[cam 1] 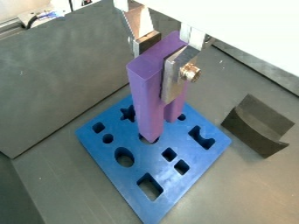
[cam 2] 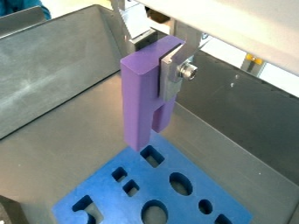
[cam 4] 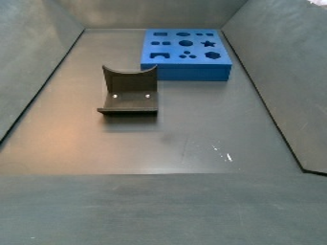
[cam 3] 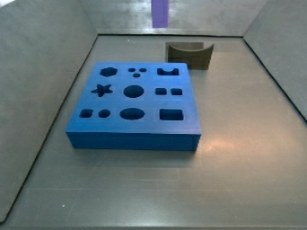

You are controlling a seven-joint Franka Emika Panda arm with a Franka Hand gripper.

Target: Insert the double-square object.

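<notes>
The gripper (cam 1: pixel 162 59) is shut on the double-square object (cam 1: pixel 149 92), a tall purple peg with two joined square legs, held upright near its top end. It also shows in a wrist view (cam 2: pixel 142 96), with the gripper (cam 2: pixel 158 57) closed around it. The peg hangs above the flat blue board (cam 1: pixel 205 157) with shaped holes, its lower end over the board's edge region (cam 2: pixel 149 179). In a side view only the peg's lower end (cam 3: pixel 161 11) shows, high behind the board (cam 3: pixel 132 135). In a side view the board (cam 4: pixel 192 69) lies at the far end and the gripper is out of view.
A dark grey-brown block with a curved notch (cam 3: pixel 188 54) stands beside the board; it shows in a wrist view (cam 1: pixel 260 127) and in a side view (cam 4: pixel 128 93). Sloping grey walls (cam 3: pixel 48 54) enclose the floor on all sides.
</notes>
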